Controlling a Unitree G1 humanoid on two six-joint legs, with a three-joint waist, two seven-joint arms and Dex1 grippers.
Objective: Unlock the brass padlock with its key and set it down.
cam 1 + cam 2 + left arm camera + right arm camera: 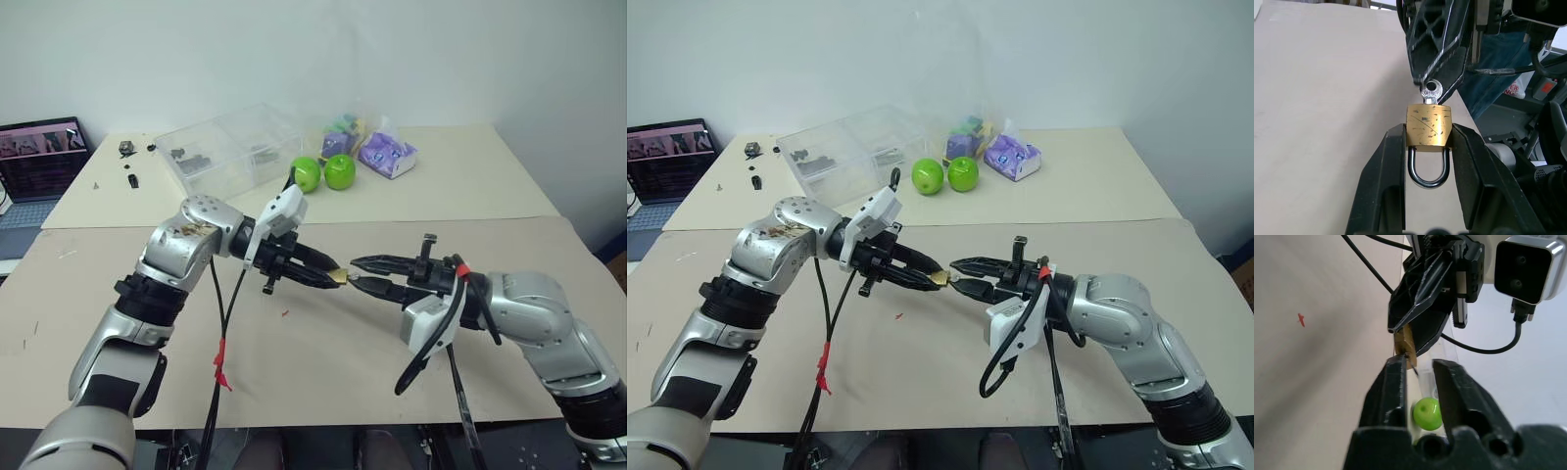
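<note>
1. Both arms are raised over the tan bench (323, 382), tips meeting mid-air near its centre.
2. L gripper (1427, 147): jaws partly open, clamped on the 2 sides of the brass padlock (1428, 125). Body sits between the fingertips, silver shackle (1428, 171) points back toward the wrist, shackle looks seated in the body.
3. Key (1430, 91): sticks out of the padlock's far face, round silver bow w/ hole showing.
4. R gripper (364, 274): comes in from the opposite side, tips right at the key bow. In the L wrist view its black fingertip overlaps the bow. Jaws look narrow at the tips, but can't tell if they're pinching the key or just beside it.
5. Padlock is held above the bench, not touching it.
6. Back of the bench: 2 green apples (323, 173) side by side, clear plastic box (230, 149) to their left, purple packet (387, 154) to their right. Laptop (41, 157) at far left.
</note>
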